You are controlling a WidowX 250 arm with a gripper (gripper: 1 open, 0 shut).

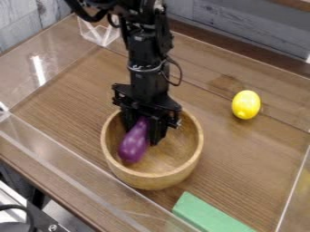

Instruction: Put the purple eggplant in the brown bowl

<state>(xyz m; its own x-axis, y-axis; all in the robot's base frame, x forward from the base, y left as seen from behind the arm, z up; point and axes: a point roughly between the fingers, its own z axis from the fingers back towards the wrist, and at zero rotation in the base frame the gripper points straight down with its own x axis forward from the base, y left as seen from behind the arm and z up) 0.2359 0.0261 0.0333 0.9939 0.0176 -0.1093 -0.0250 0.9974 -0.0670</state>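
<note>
- Camera view, clock directions read from the centre of the brown bowl (pixel 183 169) unless stated otherwise, 12 being the top of the view.
- Brown bowl: round, wooden, thick-rimmed, upright on the counter (pixel 67 109); located below the middle of the view.
- Purple eggplant (pixel 132 145): inside the bowl, in its 9 o'clock part. Long axis tilted, lower end towards 7 o'clock, upper end towards 1 o'clock.
- Tool (pixel 148 125): black, entering from 12 o'clock, tips down within the bowl's rim. Clenched on the upper end of the purple eggplant; the exact contact on the far side is hidden by the dark fingers.
- Arm (pixel 143 50): black, jointed, extending up to the top edge of the view. A thin dark cable (pixel 179 69) loops out on its 3 o'clock side.
- Yellow lemon (pixel 246 104): on the counter at 2 o'clock, well apart from the bowl.
- Green block (pixel 211 216): at 5 o'clock, near the bowl, cut off by the bottom edge of the view.
- Clear container (pixel 97 33): at 11 o'clock, beyond the bowl, beside the upper arm; contents cannot be told.
- Counter: brown wood grain, with a pale wall (pixel 242 34) behind it towards 1 o'clock.
</note>
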